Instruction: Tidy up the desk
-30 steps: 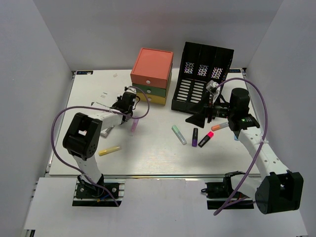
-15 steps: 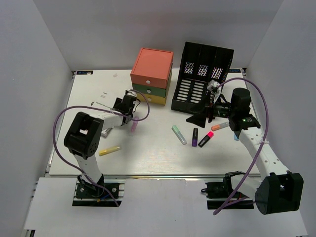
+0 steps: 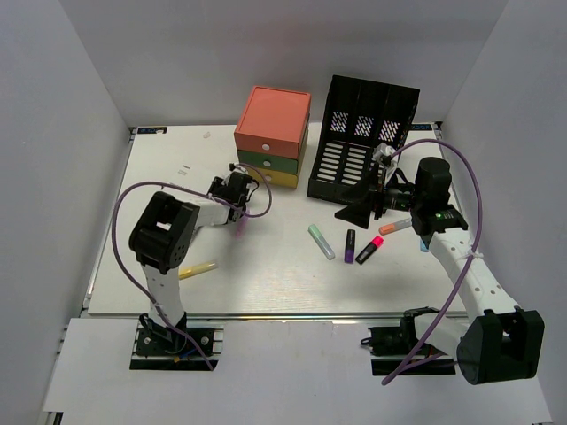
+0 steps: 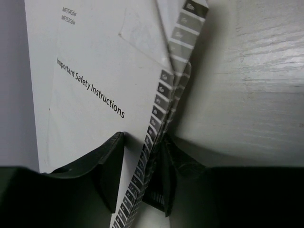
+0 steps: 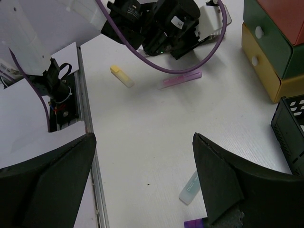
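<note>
On the white desk (image 3: 266, 283), my left gripper (image 3: 236, 189) is low, just left of the drawer box. In the left wrist view its jaws (image 4: 141, 166) straddle the tabbed edge of a white "Important Safety Instructions" booklet (image 4: 90, 80). The right finger (image 4: 170, 180) rests against that edge, and a gap shows on the left finger's side, so the gripper is open. The right wrist view shows the booklet (image 5: 213, 19) sticking out beyond the left gripper. My right gripper (image 3: 361, 202) (image 5: 142, 142) hovers wide open and empty above the desk (image 5: 142, 95).
An orange, green and yellow drawer box (image 3: 273, 135) and a black file rack (image 3: 363, 137) stand at the back. Loose highlighters lie about: pink (image 3: 241, 226), yellow (image 3: 196, 270), mint (image 3: 321, 241), purple (image 3: 350, 246), red (image 3: 370, 249) and orange (image 3: 394, 227). A metal rail (image 5: 88, 142) edges the desk.
My left arm's elbow has swung right and forward, and its gripper has edged toward the drawer box. The right arm has not moved.
</note>
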